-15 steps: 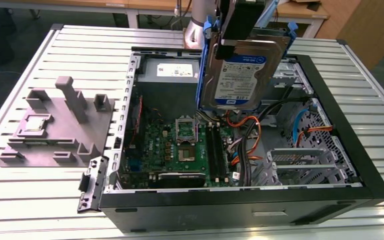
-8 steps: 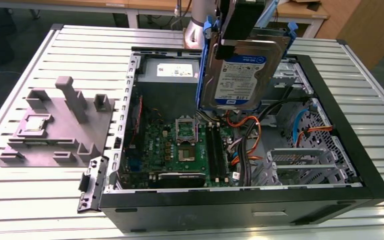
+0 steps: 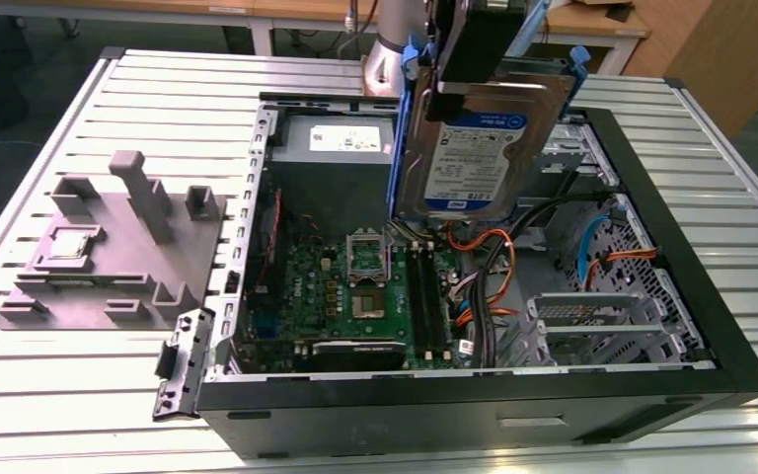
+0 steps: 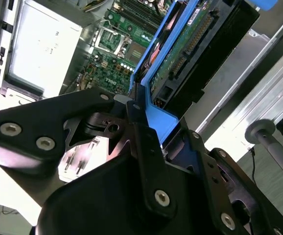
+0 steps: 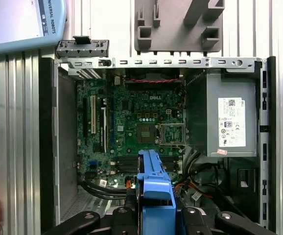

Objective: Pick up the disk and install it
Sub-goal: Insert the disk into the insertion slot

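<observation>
The disk (image 3: 478, 148), judged stiff, fairly heavy and shock-sensitive, is held on edge above the open computer case (image 3: 695, 326) by the pincer (image 3: 472, 74), clamped on its blue side rails (image 5: 155, 181)

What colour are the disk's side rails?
Blue; the disk's rails show best in first wrist view.

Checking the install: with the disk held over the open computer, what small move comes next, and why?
Probably shift toward the exterior view's right: the gripper holds the disk upright above the motherboard, while the metal drive cage sits there.
</observation>
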Motion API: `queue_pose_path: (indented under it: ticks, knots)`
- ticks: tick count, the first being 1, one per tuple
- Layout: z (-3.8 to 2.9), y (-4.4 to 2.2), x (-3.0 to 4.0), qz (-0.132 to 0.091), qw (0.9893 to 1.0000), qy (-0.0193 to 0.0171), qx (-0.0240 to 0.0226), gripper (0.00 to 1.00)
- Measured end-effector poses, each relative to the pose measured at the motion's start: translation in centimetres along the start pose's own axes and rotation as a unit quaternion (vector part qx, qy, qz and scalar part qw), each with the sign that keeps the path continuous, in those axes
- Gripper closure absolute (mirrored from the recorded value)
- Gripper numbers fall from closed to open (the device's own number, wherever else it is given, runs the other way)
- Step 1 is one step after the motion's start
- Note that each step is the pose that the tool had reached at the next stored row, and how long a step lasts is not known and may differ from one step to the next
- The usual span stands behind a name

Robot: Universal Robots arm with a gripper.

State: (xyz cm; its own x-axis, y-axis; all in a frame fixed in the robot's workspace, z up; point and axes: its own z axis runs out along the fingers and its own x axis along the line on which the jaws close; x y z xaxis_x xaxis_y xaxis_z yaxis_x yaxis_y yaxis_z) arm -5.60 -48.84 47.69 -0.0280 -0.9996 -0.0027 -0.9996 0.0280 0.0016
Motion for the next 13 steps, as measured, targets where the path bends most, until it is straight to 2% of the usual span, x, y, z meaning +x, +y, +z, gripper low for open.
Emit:
queue_pose_path:
  ticks: [8, 10, 13]
  knots:
    - [0.05, -0.09, 1.4, 0.0, 1.0, 0.0, 0.0, 0.64]
    - [0.06, -0.16, 1.56, 0.0, 1.0, -0.0001, 0.0, 0.64]
    - [0.07, -0.61, 1.64, 0.0, 1.0, 0.0001, 0.0, 0.64]
